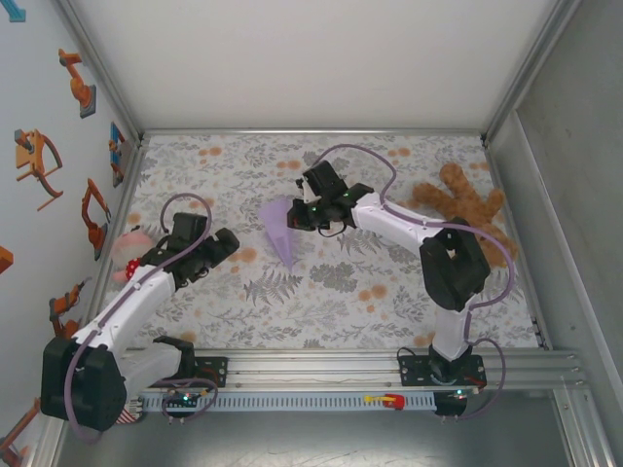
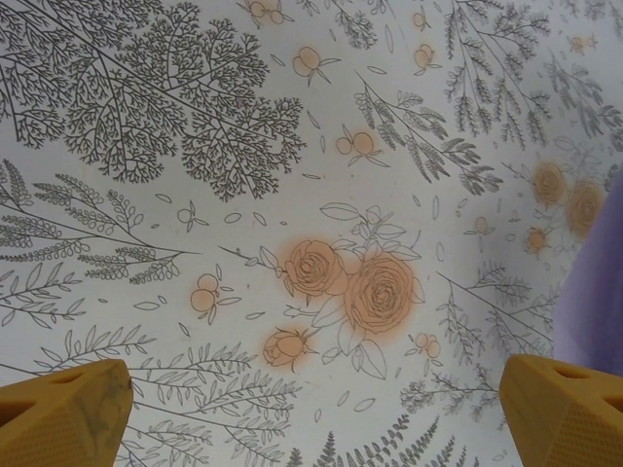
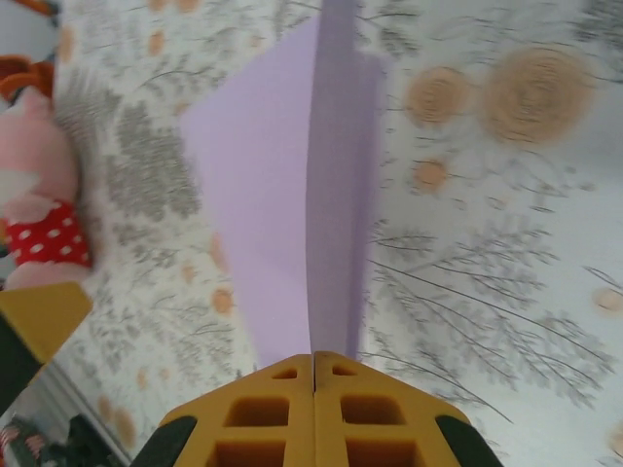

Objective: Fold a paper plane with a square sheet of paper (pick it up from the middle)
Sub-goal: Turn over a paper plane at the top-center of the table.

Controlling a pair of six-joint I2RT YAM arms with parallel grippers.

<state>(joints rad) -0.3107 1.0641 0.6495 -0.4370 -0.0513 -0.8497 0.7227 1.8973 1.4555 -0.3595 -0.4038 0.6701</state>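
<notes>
Pretty sure I'm at the tail end of the folding here. The lavender paper plane (image 1: 280,232), a thin pointed dart with a centre crease, sits mid-surface with its tip aimed back toward the arm bases. My right hand (image 1: 297,215) is clenched on it. In the right wrist view the yellow fingers (image 3: 282,399) are pressed together right where the crease runs in, so I read this as sharpening the centre fold, or a grip to lift it. Either way the next move needs a gentle, straight pull so the paper doesn't slip or crumple.

The right arm reaches well forward and across to the left, elbow bent, wrist tipped down. The left hand (image 1: 216,245) is released, fingers wide apart, over the flower-patterned tablecloth (image 1: 341,282) just beside the plane.
</notes>
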